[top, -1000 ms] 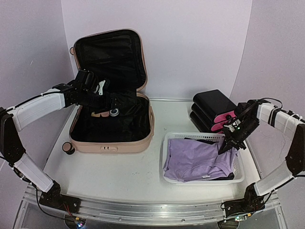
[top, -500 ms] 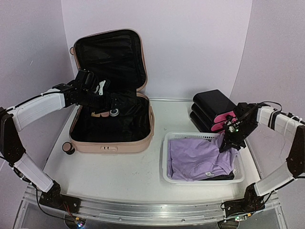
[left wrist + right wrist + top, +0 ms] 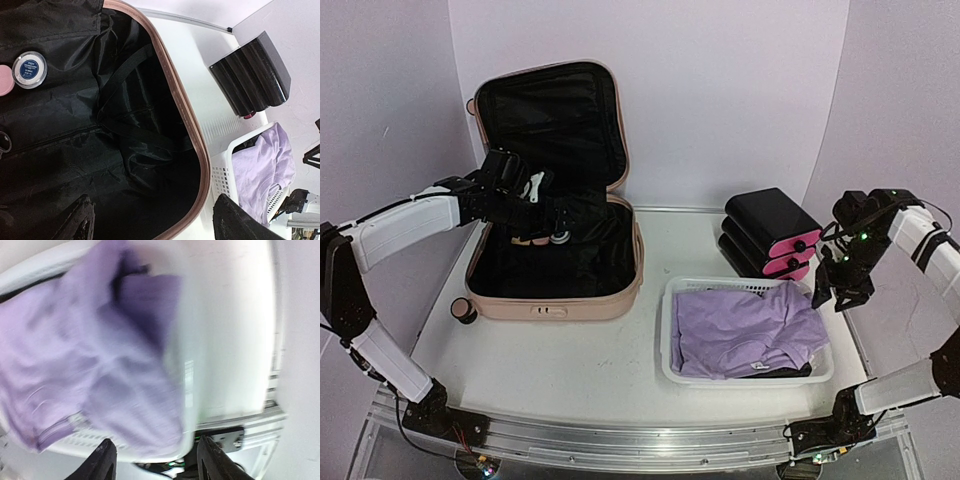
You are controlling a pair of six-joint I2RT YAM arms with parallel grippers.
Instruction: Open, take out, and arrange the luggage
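Observation:
The pale pink luggage (image 3: pixel 556 300) lies open at the left, its lid upright against the back wall, and its black lining (image 3: pixel 100 150) fills the left and middle of the left wrist view. My left gripper (image 3: pixel 570 212) hovers inside over the base, open and empty (image 3: pixel 155 227). A round silver-lidded jar (image 3: pixel 29 70) and a pink round item (image 3: pixel 533 240) lie on the lining beside it. My right gripper (image 3: pixel 835 298) hangs open above the right end of the white basket (image 3: pixel 669 330), clear of the purple garment (image 3: pixel 740 325) lying in it. In the blurred right wrist view nothing sits between the right gripper's (image 3: pixel 157 462) fingers.
A black-and-pink stacked drawer box (image 3: pixel 770 232) stands behind the basket at the back right. One luggage wheel (image 3: pixel 463 311) sticks out at the front left corner. The table's right edge and rail (image 3: pixel 235 435) lie just past the basket.
My right gripper has opened, let the purple garment drop into the basket, and risen up and to the right. The left arm has stayed where it was.

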